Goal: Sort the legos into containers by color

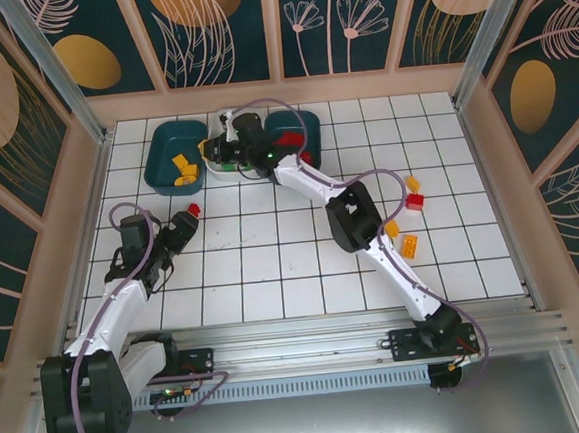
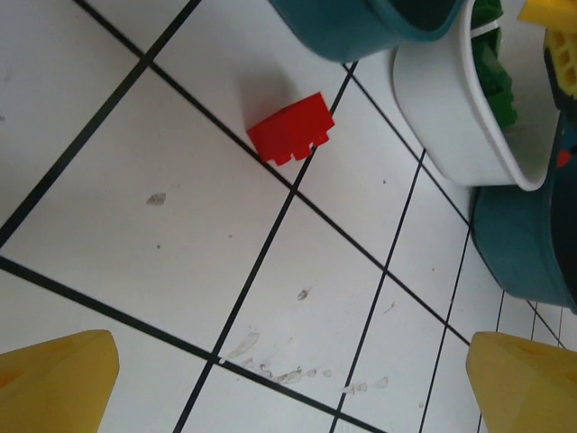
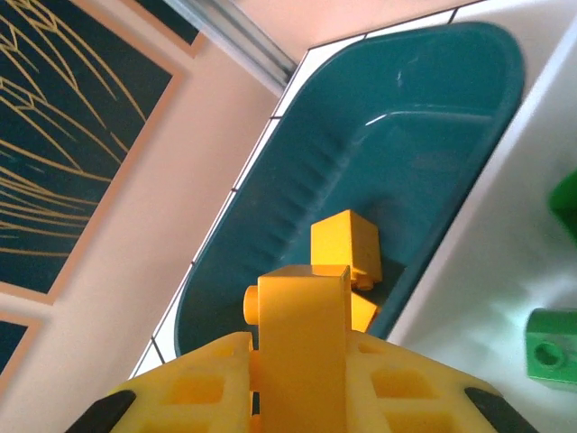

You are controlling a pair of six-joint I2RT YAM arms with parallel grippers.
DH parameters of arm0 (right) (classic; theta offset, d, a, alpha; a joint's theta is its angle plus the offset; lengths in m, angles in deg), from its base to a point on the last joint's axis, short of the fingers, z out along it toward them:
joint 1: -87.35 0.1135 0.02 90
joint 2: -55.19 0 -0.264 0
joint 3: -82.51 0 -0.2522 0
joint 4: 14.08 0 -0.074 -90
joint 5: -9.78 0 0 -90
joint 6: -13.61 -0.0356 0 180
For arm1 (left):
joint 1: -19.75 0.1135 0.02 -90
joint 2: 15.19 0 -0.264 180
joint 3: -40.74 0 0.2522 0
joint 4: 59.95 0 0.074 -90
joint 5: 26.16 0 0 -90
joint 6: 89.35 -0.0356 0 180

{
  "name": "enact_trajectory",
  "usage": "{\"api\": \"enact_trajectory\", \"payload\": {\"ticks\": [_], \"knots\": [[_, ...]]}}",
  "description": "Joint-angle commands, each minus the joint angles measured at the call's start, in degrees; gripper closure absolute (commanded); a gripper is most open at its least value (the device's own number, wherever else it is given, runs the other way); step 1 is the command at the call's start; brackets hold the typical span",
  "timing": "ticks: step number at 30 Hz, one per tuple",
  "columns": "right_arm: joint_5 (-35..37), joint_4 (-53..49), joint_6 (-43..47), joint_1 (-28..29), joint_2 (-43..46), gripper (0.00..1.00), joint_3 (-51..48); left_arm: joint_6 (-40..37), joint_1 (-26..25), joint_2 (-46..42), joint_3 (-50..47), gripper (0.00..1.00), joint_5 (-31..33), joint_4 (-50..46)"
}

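Observation:
My right gripper [image 1: 216, 148] reaches over the near rim of the left teal container [image 1: 163, 144] and is shut on an orange-yellow lego [image 3: 305, 325] that stands upright between its pads. Below it, three more yellow legos [image 3: 347, 251] lie in that teal container [image 3: 397, 135]. The white container [image 3: 491, 271] beside it holds green legos [image 3: 552, 347]. A red lego [image 2: 291, 129] lies on the tiles just ahead of my left gripper [image 2: 288, 397], which is open and holds nothing. The right teal container [image 1: 302, 125] holds red legos [image 1: 291, 138].
Loose legos lie on the right side of the floor: yellow [image 1: 411, 183], red [image 1: 415, 202], yellow [image 1: 392, 228] and yellow [image 1: 409, 248]. The right arm stretches diagonally across the middle tiles. Walls close in the tiled floor [image 1: 274, 278] on three sides.

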Motion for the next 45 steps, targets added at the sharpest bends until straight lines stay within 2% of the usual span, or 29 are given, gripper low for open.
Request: {"api": "enact_trajectory", "payload": {"ticks": [1,8,9,10,11,12,14,19,24,30,34,37,41,45], "knots": [[-1.46,0.69,0.63,1.01,-2.19,0.78,2.59,0.44,0.39,-0.5,-0.54,0.01,-2.46,1.21],[-1.06,3.9,1.29,2.85,-6.59,0.75,8.61,-0.06,0.42,-1.41,-0.74,0.02,-5.11,1.36],[-0.53,3.98,1.14,3.06,-6.79,0.7,8.69,-0.16,0.39,-1.66,-0.65,0.01,-5.47,1.1],[-0.61,3.93,1.13,3.04,-6.8,0.56,8.67,-0.23,0.38,-1.79,-0.5,0.02,-5.85,1.0],[0.21,3.17,1.26,3.09,-6.59,0.37,8.65,-0.33,0.39,-2.09,-0.53,0.01,-6.16,0.88],[1.01,2.44,1.82,3.04,-6.22,0.29,8.66,-0.29,0.34,-2.48,-0.56,0.02,-6.23,0.83],[1.6,1.27,3.22,3.05,-4.71,0.23,8.63,-0.33,0.45,-3.27,-0.72,0.02,-6.38,1.0],[3.56,-0.59,7.33,2.95,2.01,0.22,6.75,0.05,0.38,-4.61,-0.42,0.02,-6.69,0.95],[6.27,-4.3,10.82,2.6,12.48,0.28,0.12,-0.34,0.39,-6.02,-0.12,0.01,-7.81,2.27],[12.83,-1.83,12.79,1.23,31.6,0.28,-23.78,0.21,0.31,-4.93,0.41,0.04,-7.03,6.85],[23.77,-3.89,14.16,-1.35,45.82,0.28,-44.24,1.54,-1.28,-2.18,0.18,0.08,-8.73,12.28],[32.43,-6.02,11.38,-6.1,57.45,0.26,-61.89,0.76,-9.1,0.83,1.28,0.09,-6.13,14.93],[34.45,-9.3,6.13,-16.13,72.5,0.24,-83.28,-0.12,-21.2,8.49,4.86,0.09,-4.55,20.19],[36.05,-14.9,5.15,-22.39,80.4,0.21,-94.32,-0.74,-29.74,15.42,8.33,0.09,-4.9,24.75]]}}
